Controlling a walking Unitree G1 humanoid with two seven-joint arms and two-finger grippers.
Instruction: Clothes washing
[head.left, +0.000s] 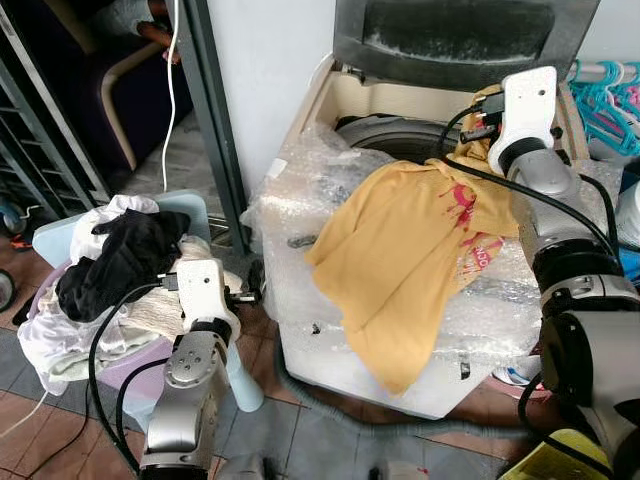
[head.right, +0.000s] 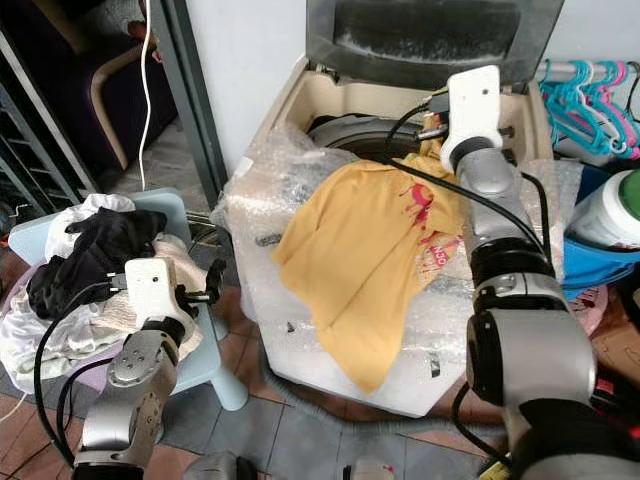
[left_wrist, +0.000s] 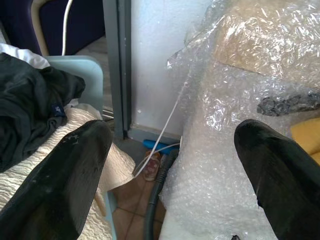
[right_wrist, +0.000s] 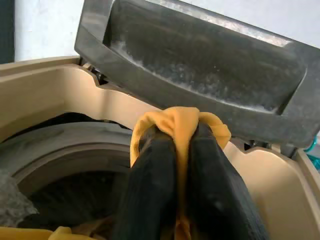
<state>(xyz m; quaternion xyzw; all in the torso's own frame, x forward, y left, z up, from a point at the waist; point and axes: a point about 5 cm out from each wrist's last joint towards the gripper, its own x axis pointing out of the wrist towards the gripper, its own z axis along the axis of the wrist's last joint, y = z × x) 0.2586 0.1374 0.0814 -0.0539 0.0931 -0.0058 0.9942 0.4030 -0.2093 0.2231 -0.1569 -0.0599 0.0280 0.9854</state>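
Note:
A yellow shirt (head.left: 400, 260) with a red print lies draped over the front of the beige top-loading washer (head.left: 325, 95), whose lid (head.left: 460, 35) stands up. My right gripper (right_wrist: 182, 150) is shut on a bunched corner of the shirt, above the dark drum (head.left: 395, 135). Bubble wrap (head.left: 300, 190) covers the washer's front and top edge. Lower on the left, my left gripper (left_wrist: 170, 150) is open and holds nothing, between the washer and a pile of laundry. That pile has a black garment (head.left: 120, 260) on white clothes (head.left: 60, 340), all on a light blue stool (head.left: 190, 205).
A grey door-frame post (head.left: 215, 120) stands left of the washer, with a white cable (head.left: 172, 80) hanging beyond it. Teal hangers (head.left: 610, 100) and a white jar with a green lid (head.right: 610, 210) sit on the right. A grey hose (head.left: 330, 410) runs along the tiled floor.

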